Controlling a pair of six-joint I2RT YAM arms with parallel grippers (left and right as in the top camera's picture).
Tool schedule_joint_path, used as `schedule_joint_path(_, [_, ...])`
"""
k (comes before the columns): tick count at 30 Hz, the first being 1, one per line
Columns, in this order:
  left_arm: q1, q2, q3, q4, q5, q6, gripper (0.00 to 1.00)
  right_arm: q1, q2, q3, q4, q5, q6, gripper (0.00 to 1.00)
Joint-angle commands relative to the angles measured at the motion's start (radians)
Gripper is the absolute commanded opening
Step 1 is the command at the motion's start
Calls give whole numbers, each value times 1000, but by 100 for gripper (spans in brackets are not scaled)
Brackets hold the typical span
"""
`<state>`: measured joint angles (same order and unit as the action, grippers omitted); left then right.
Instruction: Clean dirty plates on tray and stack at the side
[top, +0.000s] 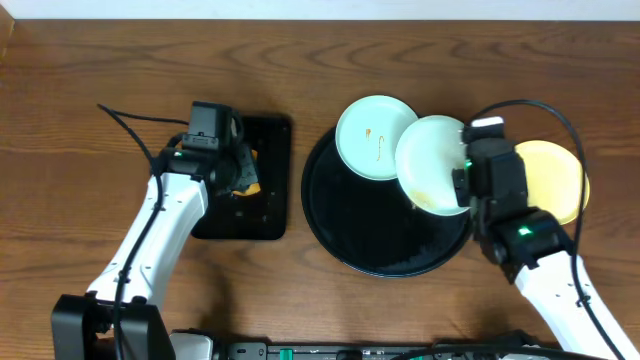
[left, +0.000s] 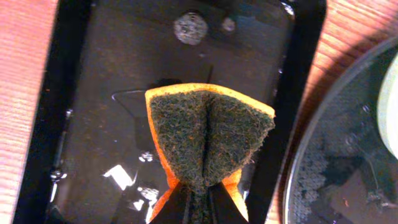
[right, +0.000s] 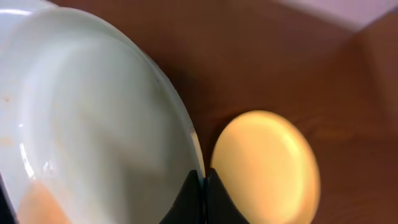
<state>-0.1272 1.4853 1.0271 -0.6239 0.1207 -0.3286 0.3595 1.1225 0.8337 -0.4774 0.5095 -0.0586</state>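
Overhead, hides the left pincer (top: 238, 172) under its own wrist housing, too dark to read. From the left wrist, plainly clamped on a folded orange sponge (left: 208, 134), dark scouring side up, just above the small rectangular tray (left: 124, 74), wet with droplets and glare. Cuts off at that view's right edge a curve of the round black tray (left: 329, 162) and a pale sliver of a plate, too little to identify. From the right wrist, shows the right pincer (right: 202, 190) closed on the rim of a mint plate (right: 93, 124), tilted, blurred by closeness, with a faint orange tinge at lower left. Only from overhead: held over the tray's right rim, overlapping in view the second mint plate (top: 372, 135), streaked thin orange, lying across the tray's upper-left rim; touching or apart, cannot tell. Yellow plate (top: 560, 175) flat on the bench (top: 100, 60) just right of the tray, partly behind the arm overhead, nearly whole from the right wrist.
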Motion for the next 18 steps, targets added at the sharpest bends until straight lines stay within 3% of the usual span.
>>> schedule_joint_path(1, [6, 8, 9, 3, 2, 25, 8, 88, -13, 22, 41, 219, -101, 1])
schedule_joint_path(9, [6, 8, 9, 3, 2, 25, 7, 246, -12, 22, 147, 382, -257, 1])
schedule_joint_path(18, [6, 8, 9, 3, 2, 25, 8, 252, -12, 22, 172, 411, -264, 1])
